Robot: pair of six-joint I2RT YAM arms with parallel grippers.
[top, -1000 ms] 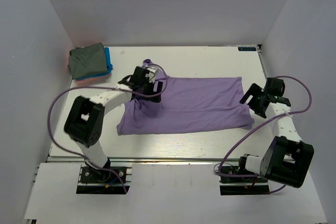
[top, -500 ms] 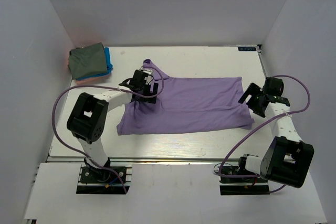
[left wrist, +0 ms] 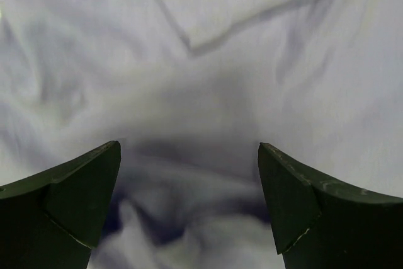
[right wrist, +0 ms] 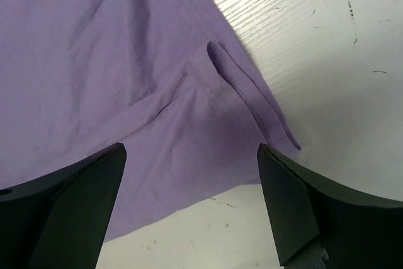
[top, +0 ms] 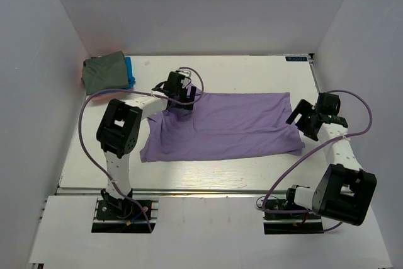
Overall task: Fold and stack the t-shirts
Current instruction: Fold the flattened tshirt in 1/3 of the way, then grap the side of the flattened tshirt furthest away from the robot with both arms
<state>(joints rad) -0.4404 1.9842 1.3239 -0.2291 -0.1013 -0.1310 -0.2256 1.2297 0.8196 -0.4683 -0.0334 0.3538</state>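
1. The overhead view is being lit brightly and evenly.
2. In the left wrist view the lavender shirt (left wrist: 208, 61) is being blurred and shadowed, with glare at the top edge.
3. The right wrist view is being rendered sharply.

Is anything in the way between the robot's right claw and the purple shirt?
No, nothing visible is. The right gripper hangs open over the purple shirt at its edge, with only bare cloth and the white table beneath it.
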